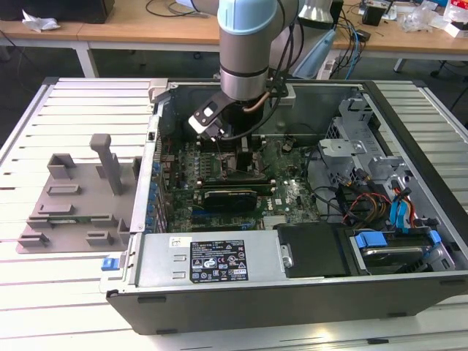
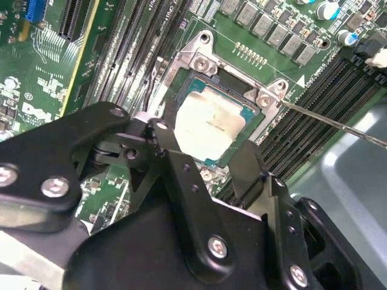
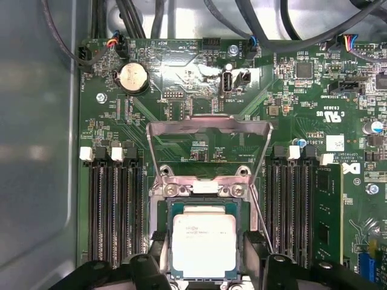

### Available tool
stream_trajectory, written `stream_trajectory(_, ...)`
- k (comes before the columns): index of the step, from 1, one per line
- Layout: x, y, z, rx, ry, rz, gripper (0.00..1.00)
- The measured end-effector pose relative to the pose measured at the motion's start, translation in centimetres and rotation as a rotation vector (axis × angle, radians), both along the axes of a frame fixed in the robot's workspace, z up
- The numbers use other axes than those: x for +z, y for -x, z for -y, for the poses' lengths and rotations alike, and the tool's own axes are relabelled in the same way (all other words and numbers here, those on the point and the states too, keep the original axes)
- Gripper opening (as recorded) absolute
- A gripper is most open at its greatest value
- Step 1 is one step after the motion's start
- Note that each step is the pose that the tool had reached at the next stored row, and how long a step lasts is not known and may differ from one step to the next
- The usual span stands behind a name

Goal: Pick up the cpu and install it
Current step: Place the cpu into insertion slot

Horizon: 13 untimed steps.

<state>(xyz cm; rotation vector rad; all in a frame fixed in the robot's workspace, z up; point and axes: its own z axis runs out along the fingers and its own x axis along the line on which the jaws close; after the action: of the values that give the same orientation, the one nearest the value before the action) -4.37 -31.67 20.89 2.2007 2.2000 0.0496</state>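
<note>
Bench surroundings.
Open computer case [image 1: 292,307] on slatted table [image 1: 66,292]; grey fixture [image 1: 73,219] beside it, exterior view's left.

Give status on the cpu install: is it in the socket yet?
Done: the cpu looks to lie flat in the socket. In hand: the end effector hangs low right over it; gripping or released, cannot tell. Left: the metal load frame stands open, not clamped over the chip.
</note>
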Motion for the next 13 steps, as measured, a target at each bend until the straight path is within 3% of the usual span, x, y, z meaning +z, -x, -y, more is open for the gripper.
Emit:
stream_trajectory(2,0.04,0.00,0.00,0.000,0.0001,0.0000,0.47)
stream_trajectory(3,0.06,0.00,0.00,0.000,0.0000,0.0000,0.29)
stream_trajectory(6,0.10,0.00,0.00,0.000,-0.0001,0.0000,0.11)
stream_trajectory(13,-0.06,0.00,-0.03,-0.001,-0.0036,0.0001,0.11)
